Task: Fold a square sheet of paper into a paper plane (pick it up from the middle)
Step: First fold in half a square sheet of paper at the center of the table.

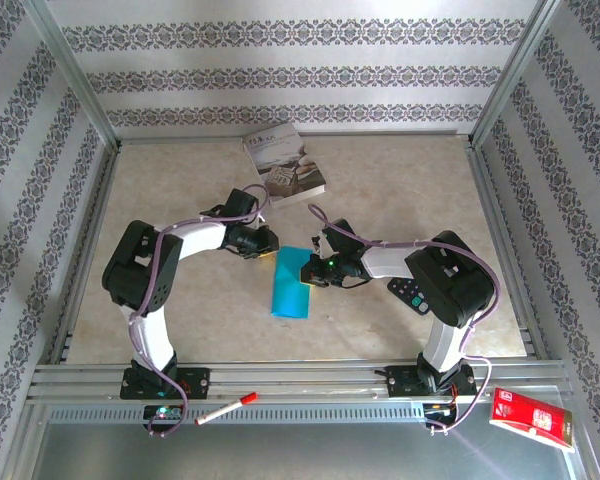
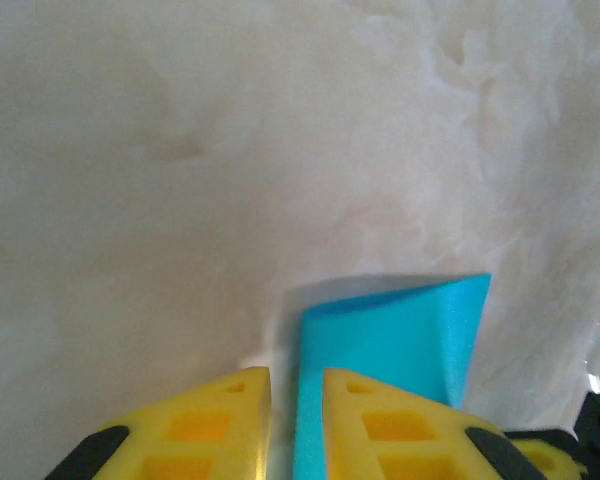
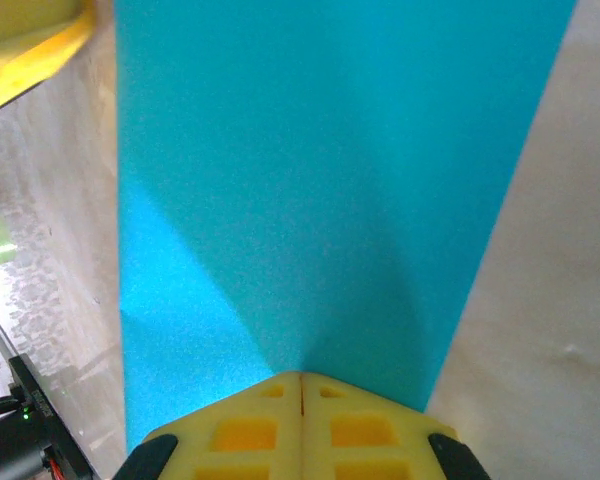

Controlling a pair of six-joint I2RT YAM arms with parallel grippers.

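Both arms are bent inward toward the far end of the teal sheet (image 1: 291, 285).
The right end effector (image 3: 302, 380) is clamped on the sheet's edge; the left end effector (image 2: 297, 375) is slightly parted there.

Your top camera looked down from high up behind both arms (image 1: 180, 250) and saw the whole table (image 1: 400, 180). Your two wrist cameras sat very near it, each looking past its own yellow fingers (image 2: 200, 430). All three views shared the blue paper (image 1: 290, 283) in the middle.

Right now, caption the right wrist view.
Yellow right gripper shut on the folded teal-blue paper sheet, beige table alongside.
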